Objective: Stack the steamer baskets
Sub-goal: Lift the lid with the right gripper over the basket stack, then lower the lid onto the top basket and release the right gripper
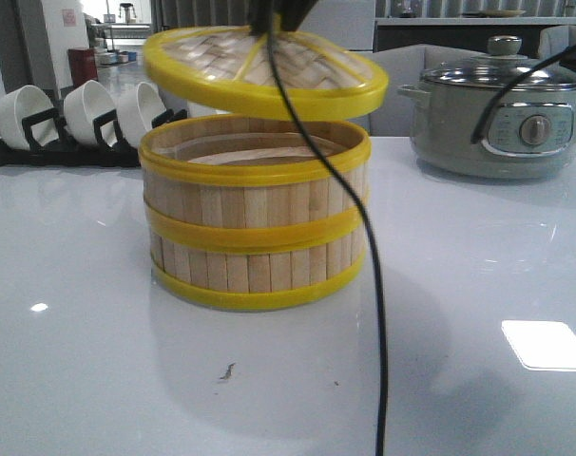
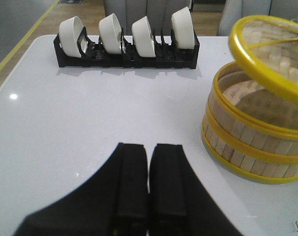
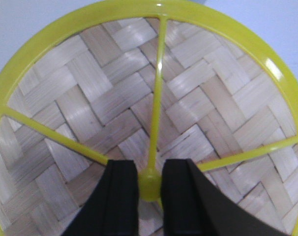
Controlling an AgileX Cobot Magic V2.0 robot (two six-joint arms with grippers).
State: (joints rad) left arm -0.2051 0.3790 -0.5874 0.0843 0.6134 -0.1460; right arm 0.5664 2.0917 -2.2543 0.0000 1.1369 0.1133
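1. Two steamer baskets (image 1: 255,223) already stand stacked, one on the other, near the middle of the tabletop (image 1: 79,332), their yellow rims lined up.
2. Right gripper (image 3: 150,189) pinches the knob (image 3: 150,187) of the woven lid (image 1: 264,66), which hangs tilted just above the upper basket.
3. Left gripper (image 2: 148,184) rests low over the tabletop with its fingers pressed together, holding nothing.
4. To do this step well, I think the lid must first be made level and centred over the rim, then lowered slowly, so one edge does not catch and push the stack.
5. Behind, a bowl rack (image 1: 69,123) and a cooker (image 1: 502,109) stand by the far edge, well apart.
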